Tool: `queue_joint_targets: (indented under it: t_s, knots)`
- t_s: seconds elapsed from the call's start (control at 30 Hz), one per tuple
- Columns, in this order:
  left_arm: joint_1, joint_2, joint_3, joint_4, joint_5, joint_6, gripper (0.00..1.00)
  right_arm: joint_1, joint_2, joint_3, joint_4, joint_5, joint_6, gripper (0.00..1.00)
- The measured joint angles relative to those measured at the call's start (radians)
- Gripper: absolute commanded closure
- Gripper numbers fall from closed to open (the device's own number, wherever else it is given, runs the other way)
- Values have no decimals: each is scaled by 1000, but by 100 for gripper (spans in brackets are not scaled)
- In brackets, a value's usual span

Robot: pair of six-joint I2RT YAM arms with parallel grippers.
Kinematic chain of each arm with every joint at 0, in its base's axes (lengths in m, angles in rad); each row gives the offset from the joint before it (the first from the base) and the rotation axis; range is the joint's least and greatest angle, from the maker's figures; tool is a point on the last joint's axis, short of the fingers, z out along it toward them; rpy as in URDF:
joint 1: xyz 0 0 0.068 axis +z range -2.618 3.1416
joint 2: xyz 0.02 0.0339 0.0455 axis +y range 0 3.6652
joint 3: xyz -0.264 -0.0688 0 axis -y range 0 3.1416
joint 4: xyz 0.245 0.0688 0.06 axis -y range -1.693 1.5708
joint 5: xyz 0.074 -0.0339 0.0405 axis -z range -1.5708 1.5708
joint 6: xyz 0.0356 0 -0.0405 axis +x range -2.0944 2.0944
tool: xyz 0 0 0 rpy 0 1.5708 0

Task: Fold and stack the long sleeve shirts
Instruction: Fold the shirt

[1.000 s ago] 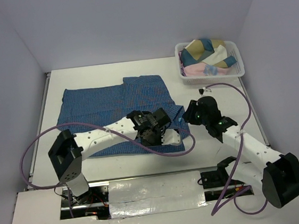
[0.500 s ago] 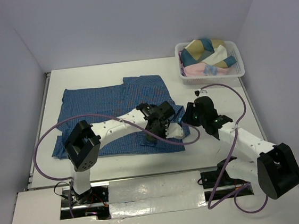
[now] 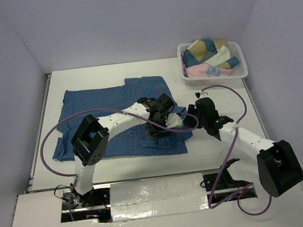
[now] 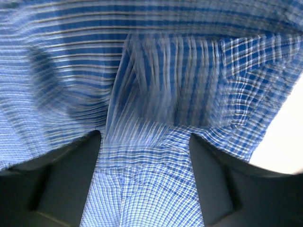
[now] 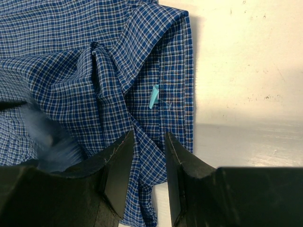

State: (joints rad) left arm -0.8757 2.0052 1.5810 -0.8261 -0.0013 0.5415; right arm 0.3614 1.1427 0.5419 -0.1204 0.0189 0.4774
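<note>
Blue checked shirt lying spread on table, left-centre. Left gripper hovering over it, jaws standing wide, holding nothing. Right gripper hovering part open over bunched right edge, holding nothing.

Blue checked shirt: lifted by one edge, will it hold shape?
Likely floppy: the blue checked shirt bunches into soft folds by the right gripper. Probably light, since it lies thin on the table. Pushed, it would likely wrinkle, not slide.

arms: white links, black joints | cables: purple (one per arm) | tool fingers: black
</note>
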Motion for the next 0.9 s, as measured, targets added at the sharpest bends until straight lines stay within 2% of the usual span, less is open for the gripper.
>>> queue_joint_targets:
  t_s: [0.07, 0.27, 0.37, 0.53, 0.63, 0.7, 0.77, 0.83, 0.9]
  knots:
    - [8, 0, 30, 10, -18, -3, 1, 0, 0, 0, 2, -4, 0, 59]
    - [80, -8, 100, 13, -27, -27, 1, 0, -6, 0, 3, -12, -16, 59]
    - [153, -43, 106, 2, -10, -31, 1, 0, -18, 0, 13, -38, -31, 59]
    - [261, -114, 76, 9, 35, -63, 6, 13, -22, 0, 35, -121, -48, 56]
    - [331, -193, -34, 37, 72, -81, 8, 78, -41, 0, 24, -129, -37, 51]
    - [359, -264, -125, 54, 87, -89, 15, 142, -65, 0, 23, -135, -14, 50]
    - [362, -343, -207, 46, 112, -100, 25, 196, -82, 0, 24, -141, 15, 50]
    - [329, -393, -249, 43, 134, -100, 30, 226, -79, 0, 27, -164, 50, 50]
    - [251, -427, -301, 83, 132, -95, 30, 230, -58, -11, 48, -184, 85, 49]
